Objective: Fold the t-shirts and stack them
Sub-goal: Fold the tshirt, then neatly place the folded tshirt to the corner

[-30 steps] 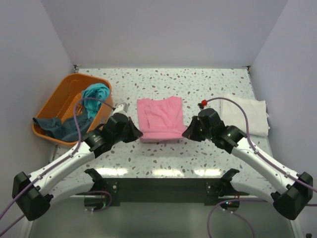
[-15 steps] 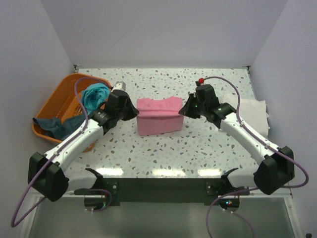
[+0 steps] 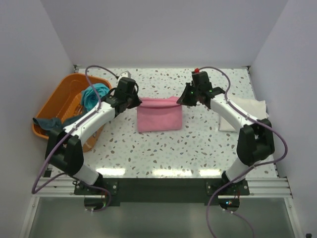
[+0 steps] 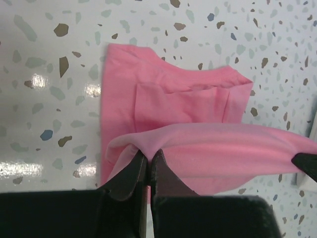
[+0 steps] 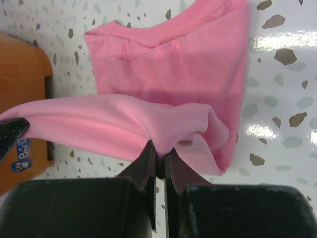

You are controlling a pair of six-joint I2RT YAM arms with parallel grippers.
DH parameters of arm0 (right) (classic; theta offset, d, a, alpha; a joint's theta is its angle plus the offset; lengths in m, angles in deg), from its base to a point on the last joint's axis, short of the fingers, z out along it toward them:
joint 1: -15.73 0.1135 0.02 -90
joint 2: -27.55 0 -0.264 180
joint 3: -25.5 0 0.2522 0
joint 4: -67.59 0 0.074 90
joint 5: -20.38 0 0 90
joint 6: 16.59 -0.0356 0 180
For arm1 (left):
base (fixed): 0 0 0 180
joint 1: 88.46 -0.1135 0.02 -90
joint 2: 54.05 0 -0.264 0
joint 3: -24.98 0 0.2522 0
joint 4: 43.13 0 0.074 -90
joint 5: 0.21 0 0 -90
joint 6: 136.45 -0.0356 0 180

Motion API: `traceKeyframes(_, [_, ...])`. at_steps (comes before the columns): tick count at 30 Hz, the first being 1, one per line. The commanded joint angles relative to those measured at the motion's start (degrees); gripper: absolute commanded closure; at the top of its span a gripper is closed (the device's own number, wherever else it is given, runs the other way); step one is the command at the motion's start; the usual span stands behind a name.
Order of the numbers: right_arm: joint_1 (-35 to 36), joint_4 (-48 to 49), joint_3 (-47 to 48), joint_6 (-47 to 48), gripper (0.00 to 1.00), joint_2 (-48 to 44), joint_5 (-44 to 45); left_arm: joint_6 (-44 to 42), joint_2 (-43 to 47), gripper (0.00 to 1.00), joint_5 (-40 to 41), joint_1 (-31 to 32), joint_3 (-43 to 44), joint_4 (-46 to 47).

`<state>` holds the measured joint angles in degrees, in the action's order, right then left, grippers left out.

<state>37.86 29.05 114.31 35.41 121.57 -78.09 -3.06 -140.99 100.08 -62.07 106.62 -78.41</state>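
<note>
Pink shirt (image 3: 158,118) half-folded centre, cream shirt (image 3: 255,106) folded right, teal shirt (image 3: 92,97), slate-blue shirt (image 3: 47,124) left

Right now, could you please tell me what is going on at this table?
The two arms are partway through folding the pink t-shirt. The left gripper and right gripper are each shut on one end of its edge, holding it stretched above the rest, which lies flat on the table. A cream-white t-shirt lies folded at the right. The teal t-shirt and dark slate-blue t-shirt are in the orange basket.
</note>
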Motion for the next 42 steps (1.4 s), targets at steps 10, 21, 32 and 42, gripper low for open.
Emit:
traceKeyframes(10, [-2.62,4.03,10.9,-0.23,1.0,16.19,-0.24,-0.86,-19.84,0.94,2.99,-3.89,14.3,2.88])
traceKeyframes(21, [-2.88,6.55,9.81,2.75,0.01,12.52,2.77,-4.72,-20.04,0.0,0.27,-4.95,19.6,0.59])
traceKeyframes(32, [-1.04,4.74,-0.43,9.26,0.01,7.75,6.8,-2.09,9.04,0.0,-5.62,-3.72,-13.27,3.06])
traceKeyframes(42, [2.3,2.45,5.55,9.44,0.03,17.6,11.01,1.6,34.79,0.0,-5.72,-1.87,-34.91,-5.81])
